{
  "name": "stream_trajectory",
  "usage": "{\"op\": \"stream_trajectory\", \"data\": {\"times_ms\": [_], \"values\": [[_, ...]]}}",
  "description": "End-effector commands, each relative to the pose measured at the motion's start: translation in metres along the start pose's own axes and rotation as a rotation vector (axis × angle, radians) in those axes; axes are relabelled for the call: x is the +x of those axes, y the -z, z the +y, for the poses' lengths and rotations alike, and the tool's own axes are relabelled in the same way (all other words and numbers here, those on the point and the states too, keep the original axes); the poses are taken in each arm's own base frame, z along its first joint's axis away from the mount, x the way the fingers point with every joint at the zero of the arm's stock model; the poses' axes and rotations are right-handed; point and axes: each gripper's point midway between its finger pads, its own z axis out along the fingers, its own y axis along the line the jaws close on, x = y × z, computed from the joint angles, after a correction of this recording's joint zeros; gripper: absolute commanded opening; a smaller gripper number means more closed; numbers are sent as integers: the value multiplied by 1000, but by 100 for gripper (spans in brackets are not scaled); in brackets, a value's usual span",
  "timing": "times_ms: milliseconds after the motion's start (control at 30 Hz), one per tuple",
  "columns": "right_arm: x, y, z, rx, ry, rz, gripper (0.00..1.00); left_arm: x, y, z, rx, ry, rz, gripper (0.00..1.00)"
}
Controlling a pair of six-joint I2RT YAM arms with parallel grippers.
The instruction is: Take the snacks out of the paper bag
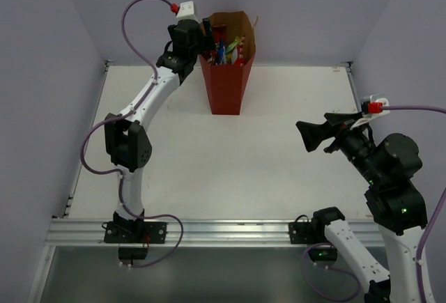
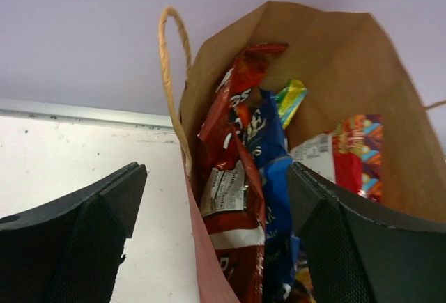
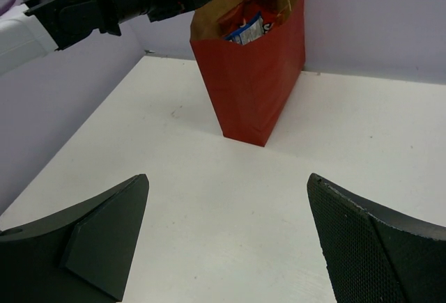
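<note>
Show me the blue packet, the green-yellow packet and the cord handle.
blue packet (image 2: 273, 171), left wrist view, middle of its front.
green-yellow packet (image 2: 291, 99), left wrist view, its exposed top end.
cord handle (image 2: 165, 73), left wrist view, upper part of the strand.

A robotics lab test cell: plain lilac walls (image 1: 42, 38) box in a white tabletop (image 1: 230, 171). The left arm (image 1: 150, 97) and right arm (image 1: 390, 177), trailing purple cables (image 1: 411, 109), are bolted to an aluminium rail (image 1: 230, 232).
</note>
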Motion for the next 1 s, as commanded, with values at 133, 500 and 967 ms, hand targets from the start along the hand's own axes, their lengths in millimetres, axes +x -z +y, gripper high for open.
{"op": "stream_trajectory", "data": {"times_ms": [133,500,967], "values": [[2,1,-7,30,27,-6,99,-12,-20,15,-92,-77,-90,76],[4,-6,-11,45,27,10,99,6,-35,16,-82,-93,-69,41],[2,-7,-11,43,35,17,99,6,-14,19,-61,-118,-20,0]]}}
